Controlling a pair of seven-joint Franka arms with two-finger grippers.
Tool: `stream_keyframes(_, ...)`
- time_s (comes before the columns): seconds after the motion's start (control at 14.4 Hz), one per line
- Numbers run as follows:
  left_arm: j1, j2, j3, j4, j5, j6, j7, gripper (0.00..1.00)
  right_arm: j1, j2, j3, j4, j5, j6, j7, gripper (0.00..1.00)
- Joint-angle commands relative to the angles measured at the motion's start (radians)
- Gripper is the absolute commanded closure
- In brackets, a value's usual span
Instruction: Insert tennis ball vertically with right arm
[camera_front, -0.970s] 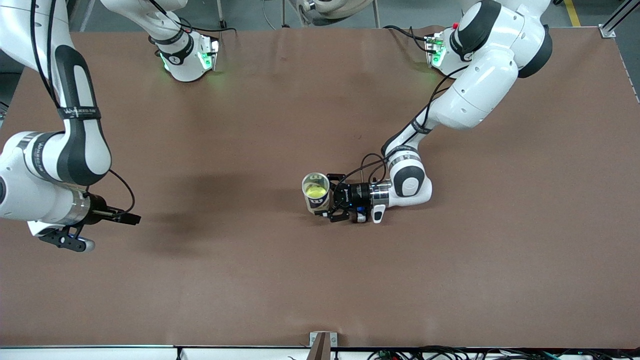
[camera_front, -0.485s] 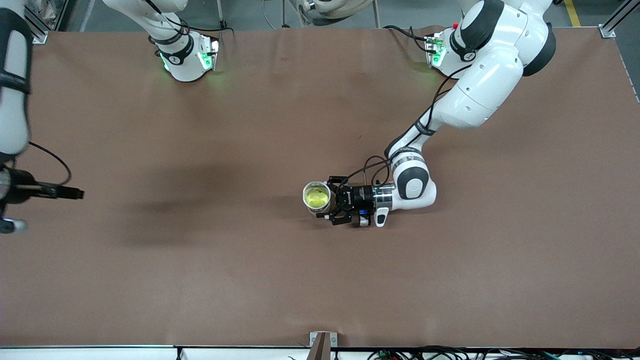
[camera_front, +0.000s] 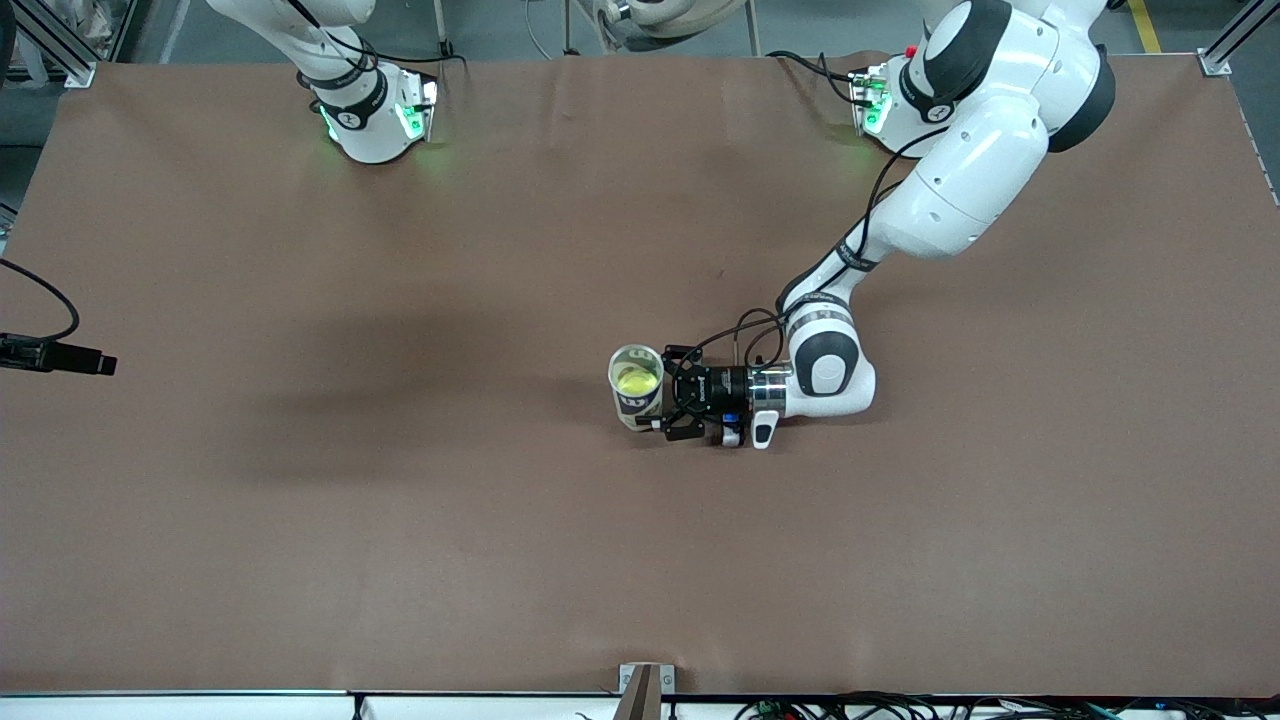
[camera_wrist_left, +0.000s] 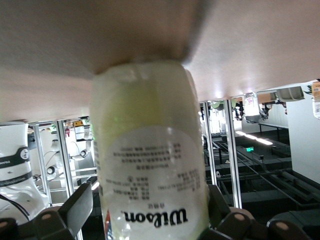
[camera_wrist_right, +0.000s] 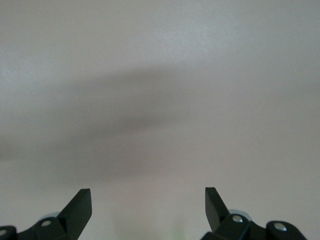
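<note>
A clear Wilson can (camera_front: 637, 388) stands near the table's middle with its mouth up. The yellow-green tennis ball (camera_front: 634, 381) lies inside it. My left gripper (camera_front: 656, 390) lies low and level beside the can, a finger on each side of it, wide open. In the left wrist view the can (camera_wrist_left: 150, 150) fills the space between the two fingers (camera_wrist_left: 80, 207). My right gripper (camera_wrist_right: 148, 192) is open with nothing between its fingers, over bare table. In the front view only a black part of the right hand (camera_front: 60, 357) shows at the edge.
The brown table (camera_front: 400, 550) carries nothing else. The two arm bases (camera_front: 375, 115) (camera_front: 885, 105) stand along its edge farthest from the front camera. A small metal bracket (camera_front: 645, 690) sits at the nearest edge.
The right arm has swung away toward its end of the table, almost out of the front view. The left gripper has shifted slightly with the can, whose tilt has changed.
</note>
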Motion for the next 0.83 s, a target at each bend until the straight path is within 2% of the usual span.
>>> stream_keyframes(0.0,0.013,-0.036,0.0,-0.04,0.05,-0.008,-0.018,0.0,-0.005,0.01,0.013,0.038,-0.013,-0.022,0.002,0.0)
stream_keyframes(0.35,0.04,-0.056,0.0,-0.036,0.089,-0.008,-0.077,0.0,0.044,-0.043,0.012,0.038,-0.018,-0.065,0.002,0.0)
stream_keyframes(0.62,0.055,-0.059,0.0,-0.027,0.107,-0.008,-0.089,0.0,0.038,-0.043,0.01,0.036,-0.012,-0.066,-0.002,0.0)
stream_keyframes(0.76,0.067,-0.065,0.0,-0.028,0.135,-0.008,-0.089,0.0,0.042,-0.074,0.012,0.033,-0.013,-0.069,-0.004,0.0)
